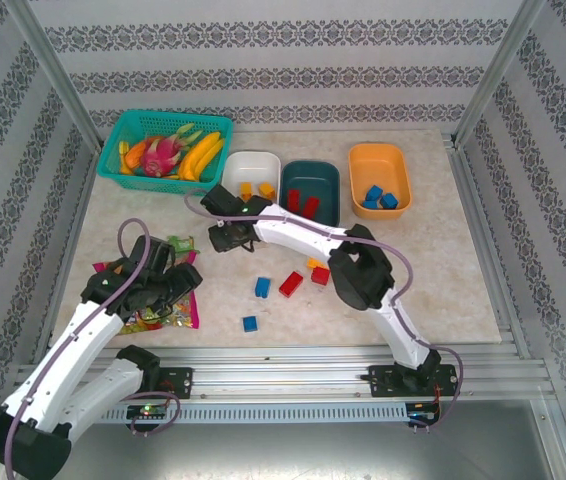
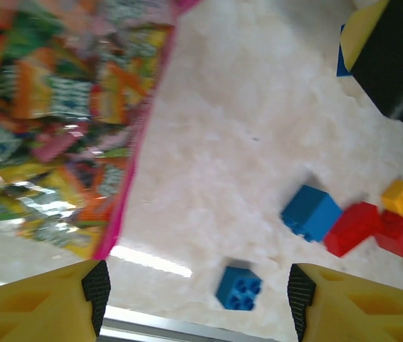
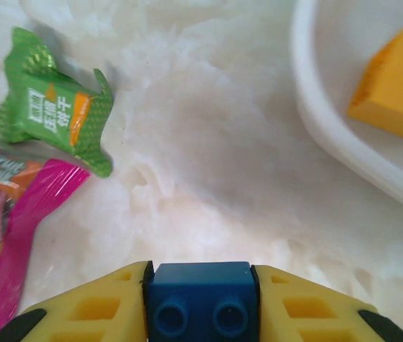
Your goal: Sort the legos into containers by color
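Observation:
My right gripper (image 3: 201, 283) is shut on a blue lego (image 3: 201, 308), low over the table just left of the white container (image 3: 314, 121), which holds a yellow-orange lego (image 3: 399, 84). From above, that gripper (image 1: 225, 237) sits in front of the white container (image 1: 251, 156); beside it are the teal container (image 1: 284, 195) with red legos (image 1: 301, 202) and the orange container (image 1: 379, 149) with blue legos (image 1: 381, 197). My left gripper (image 2: 199, 298) is open to the left of a loose blue lego (image 2: 238, 288). Further blue (image 2: 310, 212), red (image 2: 354, 226) and yellow (image 2: 402, 201) legos lie beyond.
A colourful candy bag (image 1: 163, 305) lies under my left gripper (image 1: 185, 280), and a green candy packet (image 3: 52, 114) lies by the right one. A teal mesh basket of toy fruit (image 1: 168, 148) stands at the back left. The right arm's elbow (image 1: 360, 275) hangs beside the loose legos (image 1: 290, 284).

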